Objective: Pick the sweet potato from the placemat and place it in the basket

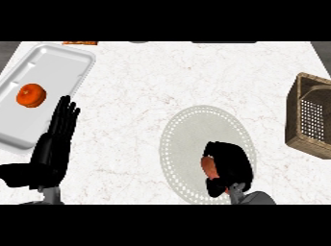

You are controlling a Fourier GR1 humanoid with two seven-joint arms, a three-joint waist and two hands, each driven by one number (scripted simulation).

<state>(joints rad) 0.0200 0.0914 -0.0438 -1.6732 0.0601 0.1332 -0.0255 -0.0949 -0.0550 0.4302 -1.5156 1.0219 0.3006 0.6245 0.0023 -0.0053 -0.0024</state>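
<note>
Right hand (229,166) low on the round pale placemat (189,129), fingers curled down round the sweet potato (210,167); only a reddish-orange sliver of it shows at the hand's left side. Whether the potato is touching the mat or lifted off it, cannot tell. Grey forearm enters from the bottom edge, just right of centre. Left hand (51,144) open at lower left, fingers straight and pointing up, thumb out to the left, overlapping the near edge of a white tray (55,62). An orange fruit (31,95) lies in the tray. Wicker basket (317,144) sits at the right edge of the white marble counter (168,72), well apart from the right hand.
</note>
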